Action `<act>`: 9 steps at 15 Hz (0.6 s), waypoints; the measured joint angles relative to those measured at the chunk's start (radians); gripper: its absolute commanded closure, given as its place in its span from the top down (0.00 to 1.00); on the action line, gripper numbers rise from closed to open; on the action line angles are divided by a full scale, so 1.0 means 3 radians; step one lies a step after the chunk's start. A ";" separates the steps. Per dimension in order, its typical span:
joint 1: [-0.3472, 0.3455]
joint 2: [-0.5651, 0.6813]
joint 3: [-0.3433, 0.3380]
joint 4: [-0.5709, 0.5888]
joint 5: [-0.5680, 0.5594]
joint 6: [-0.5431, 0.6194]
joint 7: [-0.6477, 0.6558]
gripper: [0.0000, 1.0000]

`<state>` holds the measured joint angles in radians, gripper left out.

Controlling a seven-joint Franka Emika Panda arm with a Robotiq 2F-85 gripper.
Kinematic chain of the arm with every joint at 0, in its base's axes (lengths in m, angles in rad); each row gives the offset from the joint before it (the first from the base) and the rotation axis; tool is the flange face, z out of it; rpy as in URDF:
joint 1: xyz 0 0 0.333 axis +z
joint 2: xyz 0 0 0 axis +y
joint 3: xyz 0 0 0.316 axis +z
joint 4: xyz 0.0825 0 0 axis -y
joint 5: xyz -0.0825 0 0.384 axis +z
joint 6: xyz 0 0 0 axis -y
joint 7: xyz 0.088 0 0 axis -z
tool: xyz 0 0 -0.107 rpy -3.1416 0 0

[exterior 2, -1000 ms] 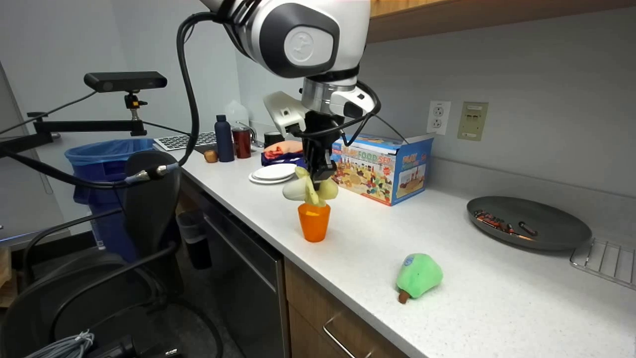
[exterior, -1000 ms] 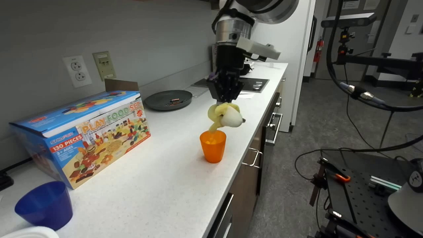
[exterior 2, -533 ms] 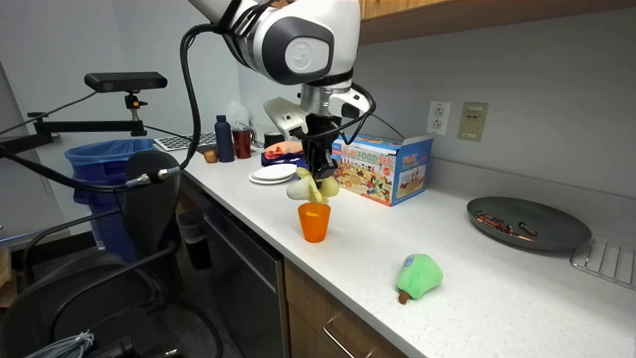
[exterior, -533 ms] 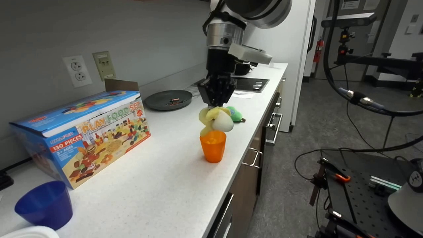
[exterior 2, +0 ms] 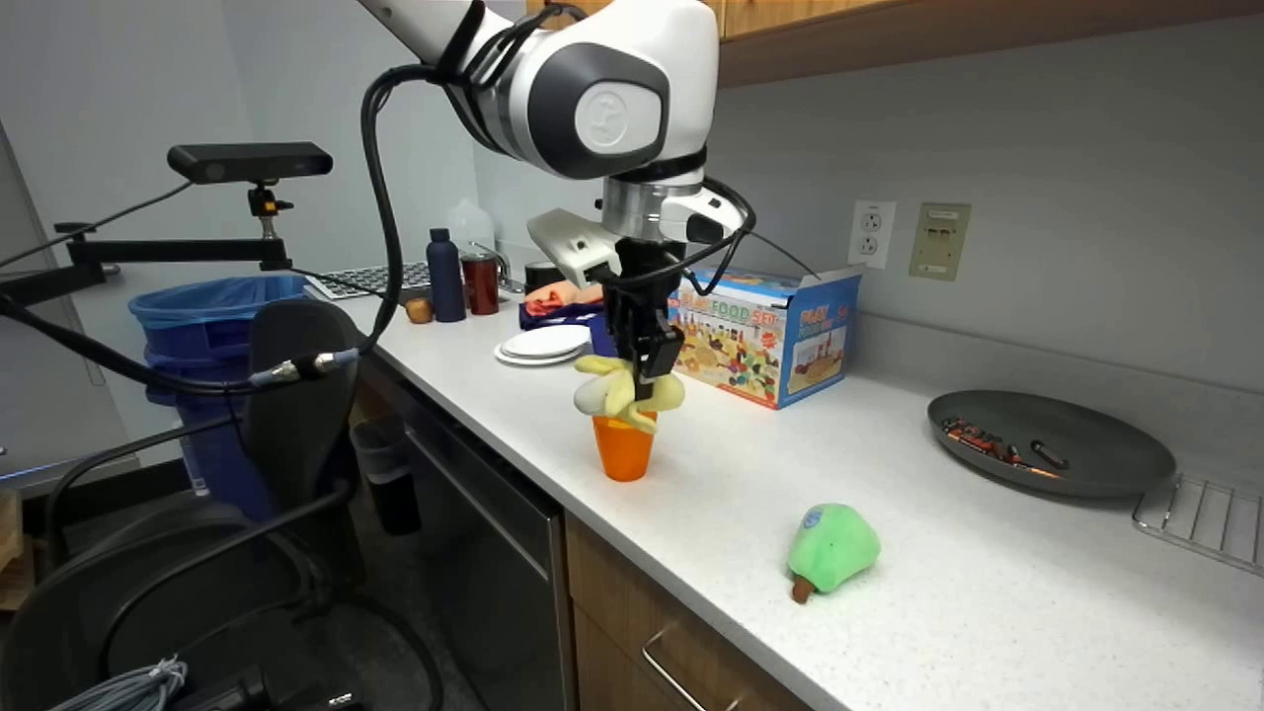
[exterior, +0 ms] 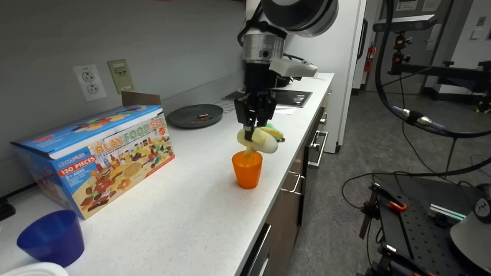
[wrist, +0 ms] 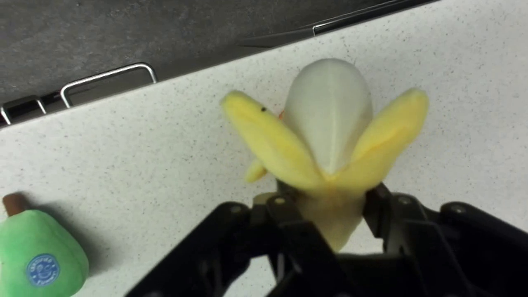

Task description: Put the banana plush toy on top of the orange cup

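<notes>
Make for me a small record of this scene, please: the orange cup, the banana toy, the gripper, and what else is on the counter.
Orange cup: upright on the counter, near the edge
Banana plush toy: over the cup's mouth, a yellow part at the rim; whether its weight rests there is unclear
Gripper: fingers on both sides of the toy; grip or release cannot be told
Green plush: lying apart from the cup
Others: dark blue cup, play food box, dark pan

Both exterior views share the orange cup (exterior: pixel 247 172) from near-opposite directions; the wrist view looks closely down.
</notes>
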<state>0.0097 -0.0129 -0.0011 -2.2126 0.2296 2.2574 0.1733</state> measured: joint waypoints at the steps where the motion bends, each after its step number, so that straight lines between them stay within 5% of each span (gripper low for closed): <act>1: -0.0001 0.0000 -0.0003 -0.0003 -0.0010 0.0001 0.0000 0.82; 4: -0.0002 0.0000 -0.0005 -0.0010 -0.0017 0.0004 0.0000 1.00; 9: -0.0002 0.0000 -0.0005 -0.0012 -0.0018 0.0004 0.0000 1.00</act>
<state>0.0091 -0.0129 -0.0026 -2.2162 0.2240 2.2586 0.1734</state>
